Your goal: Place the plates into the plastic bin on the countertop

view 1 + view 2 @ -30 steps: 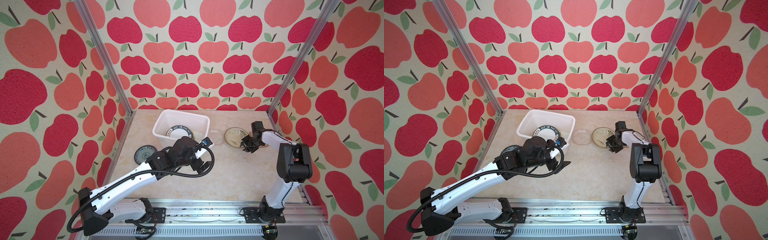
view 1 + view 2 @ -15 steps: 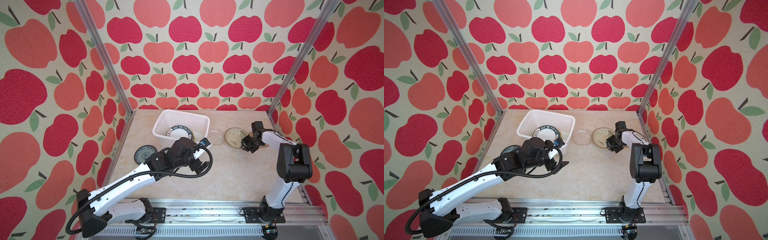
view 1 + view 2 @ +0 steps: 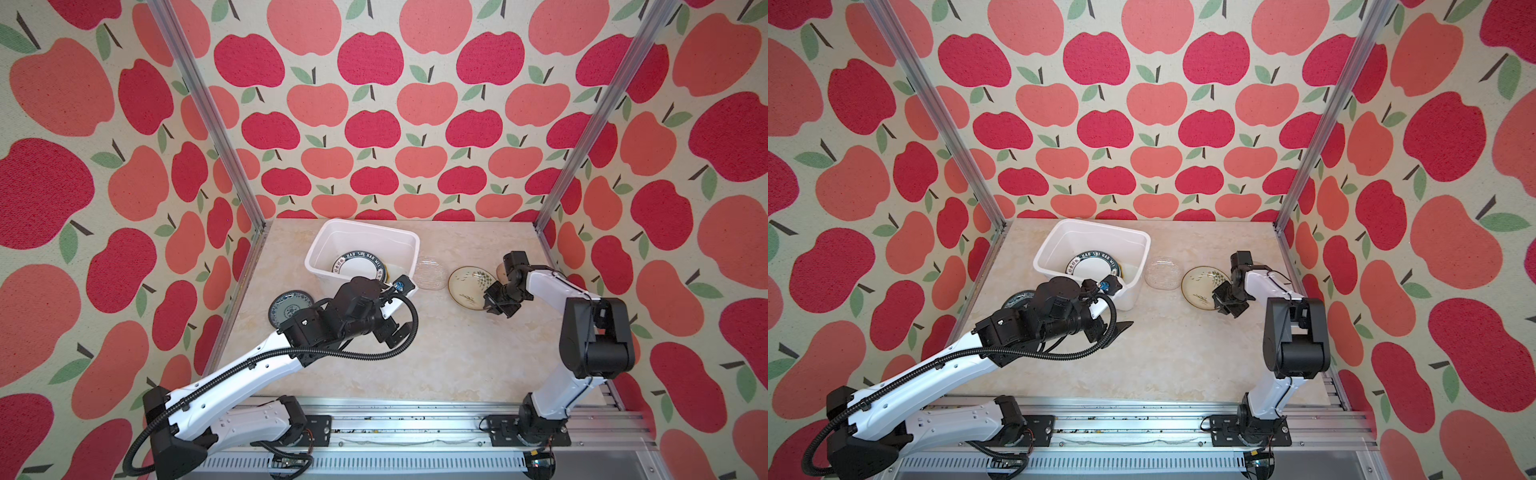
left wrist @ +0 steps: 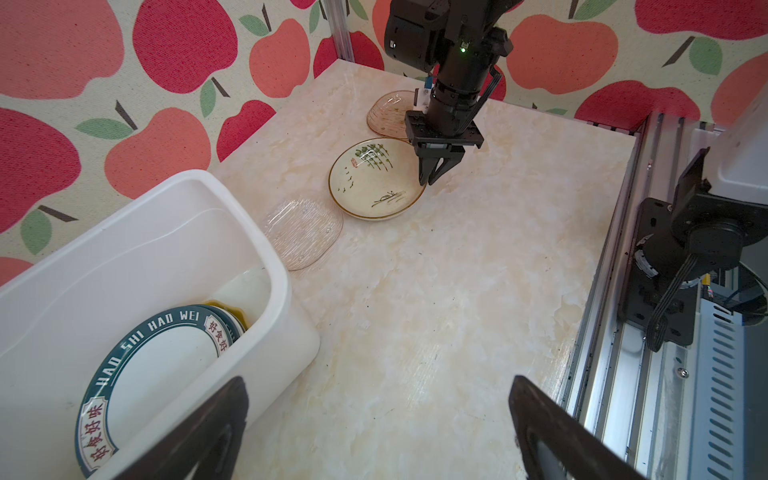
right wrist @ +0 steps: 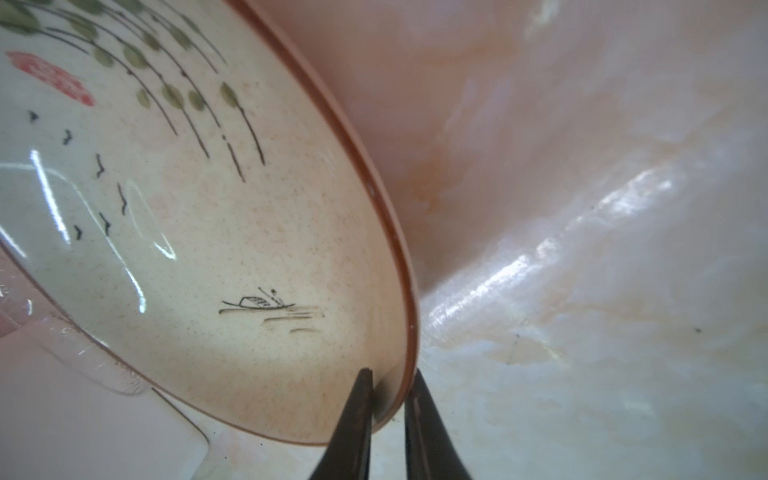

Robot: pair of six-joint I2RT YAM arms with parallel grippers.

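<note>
right gripper (image 5: 390, 374) pinching cream plate (image 4: 376, 183) rim, jaws tightened since | left gripper (image 4: 376, 382) gaping, still beside bin (image 4: 301, 332)

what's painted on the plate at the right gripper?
Cream plate, brown rim: green willow leaves, red seal, birds, a boat. Clearest in right wrist view.

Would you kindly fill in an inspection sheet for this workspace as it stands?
Surface: cream marble-look countertop.
Job's things: white bin holds lettered plates; clear plate, leaf plate, brown glass plate and dark plate lie outside.
Clutter: nothing seen.
Grippers: left gripper open near the bin; right gripper closed on the leaf plate's rim.
Cables: black hose loops along the left arm.
Surroundings: apple-print walls, aluminium rails.
</note>
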